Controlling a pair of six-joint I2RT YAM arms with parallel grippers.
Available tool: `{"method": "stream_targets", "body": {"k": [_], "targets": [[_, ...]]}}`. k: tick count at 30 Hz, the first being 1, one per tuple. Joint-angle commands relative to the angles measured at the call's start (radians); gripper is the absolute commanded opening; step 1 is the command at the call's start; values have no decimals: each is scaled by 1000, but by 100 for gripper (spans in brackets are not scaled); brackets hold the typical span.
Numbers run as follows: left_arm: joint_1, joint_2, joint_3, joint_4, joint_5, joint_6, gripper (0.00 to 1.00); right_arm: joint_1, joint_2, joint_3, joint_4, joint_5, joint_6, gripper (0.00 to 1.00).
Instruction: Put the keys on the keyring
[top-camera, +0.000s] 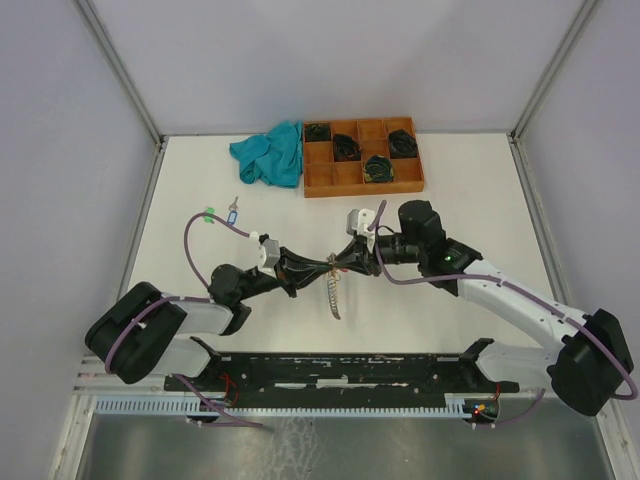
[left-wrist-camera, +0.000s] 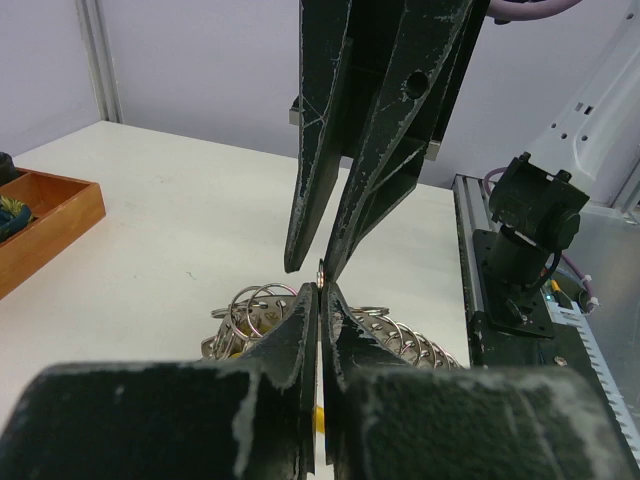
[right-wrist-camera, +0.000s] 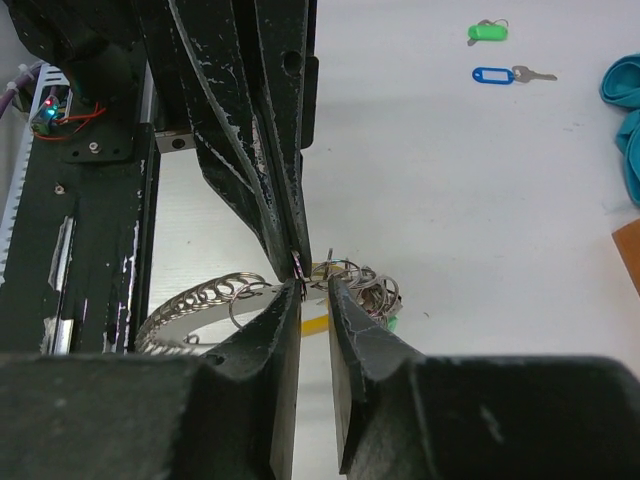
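The keyring (top-camera: 333, 295), a silvery loop with a yellow segment (right-wrist-camera: 315, 325), hangs between my two grippers over the middle of the table. Several small rings and keys (right-wrist-camera: 365, 290) bunch on it, and also show in the left wrist view (left-wrist-camera: 250, 315). My left gripper (left-wrist-camera: 320, 290) is shut on the thin wire of the keyring. My right gripper (right-wrist-camera: 315, 285) faces it tip to tip, jaws a narrow gap apart around the wire. Two loose keys lie at the far left: one has a green tag (right-wrist-camera: 487, 32), the other a blue tag (right-wrist-camera: 495, 75).
An orange-brown tray (top-camera: 362, 185) with black coiled bundles stands at the back. A teal cloth (top-camera: 270, 153) lies left of it. The black base rail (top-camera: 340, 365) runs along the near edge.
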Motion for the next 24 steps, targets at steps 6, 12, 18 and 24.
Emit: {"method": "stream_targets", "body": {"k": [6, 12, 18, 24], "targets": [[-2, -34, 24, 214, 17, -26, 3, -7, 35, 6, 59, -64, 18, 19], [-4, -27, 31, 214, 27, -27, 3, -8, 51, 12, 71, -95, 24, 11], [-5, -20, 12, 214, -9, 0, 8, -9, 46, 11, 59, -81, 16, 0], [-2, -46, 18, 26, -116, 74, 29, -11, 20, 28, -34, -3, -29, 1]]}}
